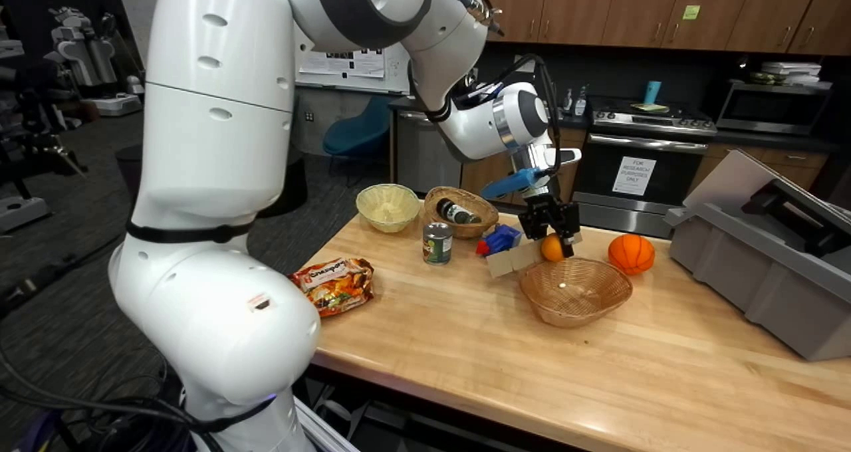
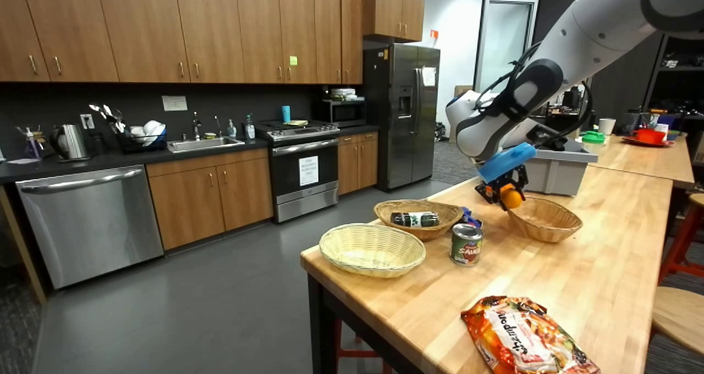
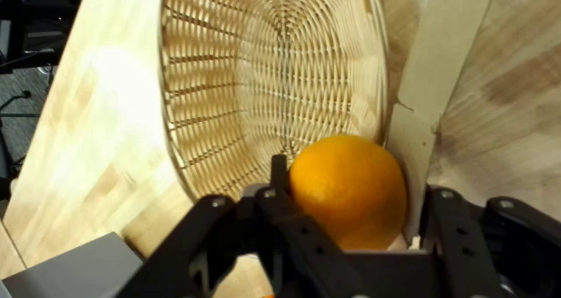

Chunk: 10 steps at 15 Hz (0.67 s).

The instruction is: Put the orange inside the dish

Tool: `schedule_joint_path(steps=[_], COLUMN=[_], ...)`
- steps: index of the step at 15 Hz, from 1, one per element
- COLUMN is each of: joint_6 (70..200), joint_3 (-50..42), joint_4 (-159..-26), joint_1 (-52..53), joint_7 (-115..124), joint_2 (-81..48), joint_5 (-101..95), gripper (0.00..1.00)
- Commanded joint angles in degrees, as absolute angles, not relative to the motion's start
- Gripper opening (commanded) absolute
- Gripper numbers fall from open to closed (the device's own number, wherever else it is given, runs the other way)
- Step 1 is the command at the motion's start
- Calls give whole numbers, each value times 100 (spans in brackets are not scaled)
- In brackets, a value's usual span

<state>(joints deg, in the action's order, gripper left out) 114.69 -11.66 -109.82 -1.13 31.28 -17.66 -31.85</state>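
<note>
- A black gripper [image 3: 354, 186] is closed around a small orange [image 3: 348, 195], its fingers parted by roughly the fruit's width.
- In the wrist view, a cardboard strip [image 3: 442, 48] shows between the orange and one finger; whether it is pinched too, I cannot tell.
- In both exterior views, the orange is just by the rim of a tan wicker basket [image 1: 592, 292] on the wooden counter [image 1: 465, 326].
- Just beside that basket sits a basketball-patterned ball [image 1: 631, 254].
- Farther along stand a sauce can [image 2: 466, 246] and a brown wicker basket [image 2: 426, 233] holding a bottle [image 2: 415, 219] on its side.
</note>
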Motion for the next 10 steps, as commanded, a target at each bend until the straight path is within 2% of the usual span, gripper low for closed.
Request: schedule_joint_path(steps=[1,10], joint_6=[11134,10642], joint_3=[-1238,-1225], joint_4=[-11151,-11245], joint_1=[-113,-251], joint_7=[3407,3788], joint_2=[-1443,-1108], joint_5=[-3344,-3348], gripper=[32,32])
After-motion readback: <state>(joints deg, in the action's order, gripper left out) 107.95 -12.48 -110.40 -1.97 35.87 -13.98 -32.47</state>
